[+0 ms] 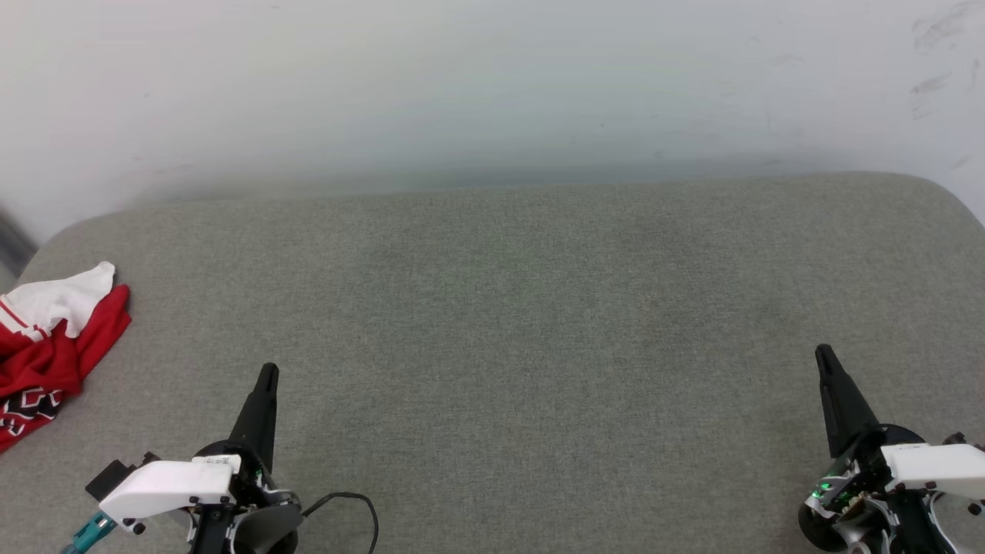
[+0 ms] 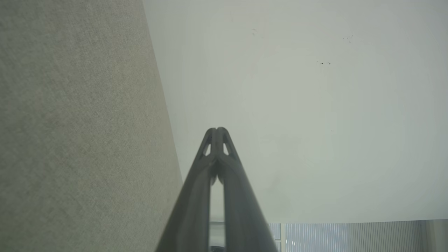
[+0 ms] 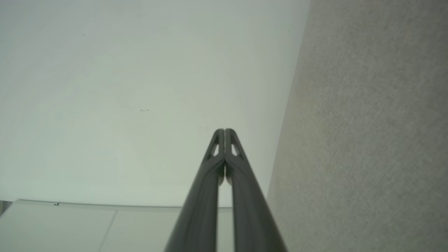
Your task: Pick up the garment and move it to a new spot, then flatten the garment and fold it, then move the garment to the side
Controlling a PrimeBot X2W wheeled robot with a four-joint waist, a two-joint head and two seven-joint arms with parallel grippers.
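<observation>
The garment (image 1: 54,338) lies crumpled at the left edge of the frame on the grey fabric surface (image 1: 492,323); we judge nothing done yet. Our left gripper (image 1: 267,371) and right gripper (image 1: 823,352) are closed, empty, clear of it.

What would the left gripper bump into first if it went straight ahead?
Probably the white wall: the left gripper points over the grey cushion at it. The garment lies off to its left.
</observation>
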